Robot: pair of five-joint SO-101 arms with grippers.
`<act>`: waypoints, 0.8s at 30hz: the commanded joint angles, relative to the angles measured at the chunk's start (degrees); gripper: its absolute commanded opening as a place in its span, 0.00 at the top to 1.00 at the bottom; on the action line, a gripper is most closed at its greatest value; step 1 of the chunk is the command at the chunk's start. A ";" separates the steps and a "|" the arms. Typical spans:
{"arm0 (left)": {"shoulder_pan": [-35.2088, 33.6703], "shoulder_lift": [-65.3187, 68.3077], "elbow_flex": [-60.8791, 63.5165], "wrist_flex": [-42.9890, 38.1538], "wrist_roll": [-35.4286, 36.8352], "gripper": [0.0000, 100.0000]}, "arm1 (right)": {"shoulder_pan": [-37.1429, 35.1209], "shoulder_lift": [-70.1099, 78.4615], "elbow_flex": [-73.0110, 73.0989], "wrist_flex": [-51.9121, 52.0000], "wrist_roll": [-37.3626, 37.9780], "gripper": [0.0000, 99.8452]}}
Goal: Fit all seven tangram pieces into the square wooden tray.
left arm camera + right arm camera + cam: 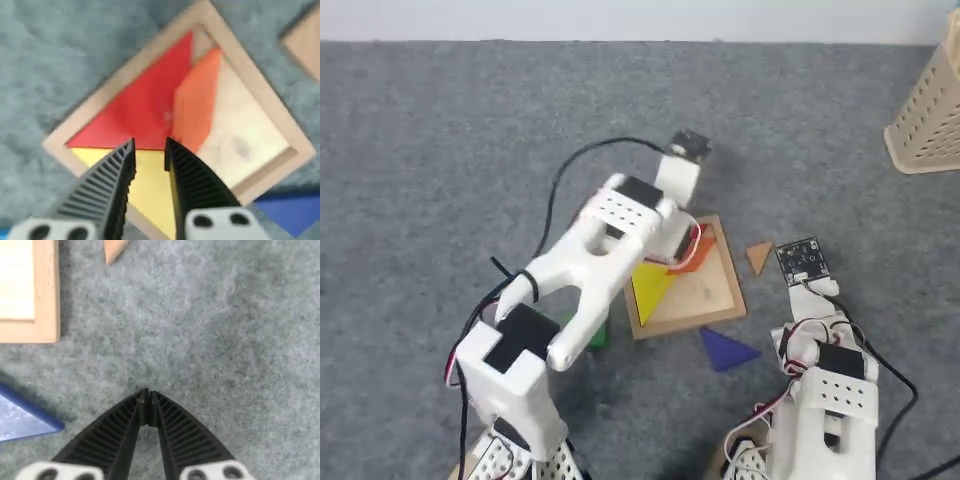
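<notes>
My left jaws hang slightly open and empty over the tray (pixel 107 97). Inside it, the orange piece (pixel 197 100) leans against the red piece (pixel 135 115). I should press it flat gently, without shifting the red. My right jaws are closed and empty.

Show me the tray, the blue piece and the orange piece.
tray (pixel 692 323), high view, on the rim nearest the arms.
blue piece (pixel 727 349), high view, on its middle.
orange piece (pixel 197 102), left wrist view, on its middle.
</notes>
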 commanded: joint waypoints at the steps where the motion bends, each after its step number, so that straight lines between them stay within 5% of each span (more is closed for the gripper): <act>1: 3.52 -2.46 0.13 -1.32 -1.05 0.91 | -0.57 -1.63 -0.53 1.01 0.70 0.99; 8: 5.54 1.85 -1.63 -4.40 -0.88 0.91 | -0.57 -1.63 -0.53 1.01 0.70 0.99; 16: 6.59 -1.41 -5.49 1.23 -1.14 0.91 | -0.57 -1.63 -0.53 1.01 0.70 0.99; 24: 8.70 4.40 -3.65 -4.04 -1.14 0.91 | -0.57 -1.63 -0.53 1.01 0.70 0.99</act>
